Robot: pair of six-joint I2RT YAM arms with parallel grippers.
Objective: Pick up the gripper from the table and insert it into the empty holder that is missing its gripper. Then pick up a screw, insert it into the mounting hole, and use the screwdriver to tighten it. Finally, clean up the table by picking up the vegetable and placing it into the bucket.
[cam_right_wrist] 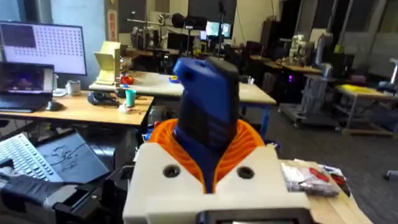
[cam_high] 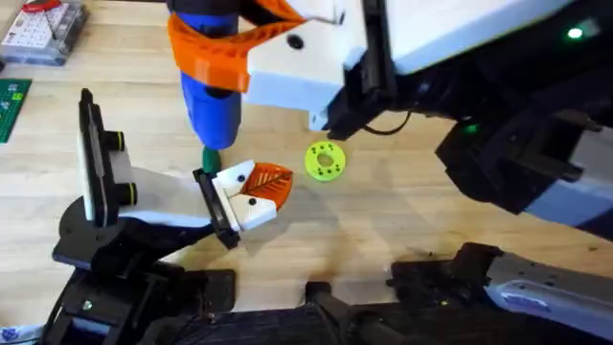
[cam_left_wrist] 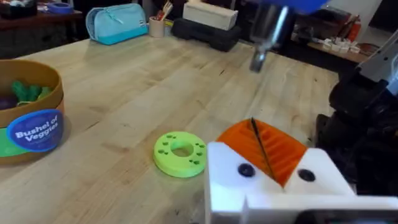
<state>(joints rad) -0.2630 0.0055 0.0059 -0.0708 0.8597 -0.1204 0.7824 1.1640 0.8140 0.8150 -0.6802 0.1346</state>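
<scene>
Right claw [cam_high: 225,53]: in the upper left-centre of the overhead view, large and close under the camera; its orange ribbed pads [cam_right_wrist: 249,140] are pinched on the screwdriver.
Screwdriver [cam_high: 211,105]: thick blue handle held upright, pointing down at the desk; in the right wrist view the blue handle [cam_right_wrist: 208,118] stands between the orange pads above the white finger blocks. In the left wrist view its metal shaft [cam_left_wrist: 267,37] hangs down from the top edge, its tip above the desk and apart from the wood.
Left claw from above: orange lattice pads on white blocks with dark dots, at the centre-left of the overhead view against the black plate at the end of the left arm.
Left arm: white angular arm running from a black stand with yellow-ringed knobs at the left of the overhead view to the black plate just left of the left claw.
Left claw [cam_left_wrist: 273,168]: orange pads and white blocks at the bottom right of the left wrist view; whether the fingers are spread or pressed together cannot be told.
Lime-green disc [cam_high: 325,160]: flat on the desk [cam_high: 402,211], right of the left claw, apart from it.
Bucket [cam_left_wrist: 28,118]: at the left edge of the left wrist view, labelled "Bushel of Veggies", with green items inside.
</scene>
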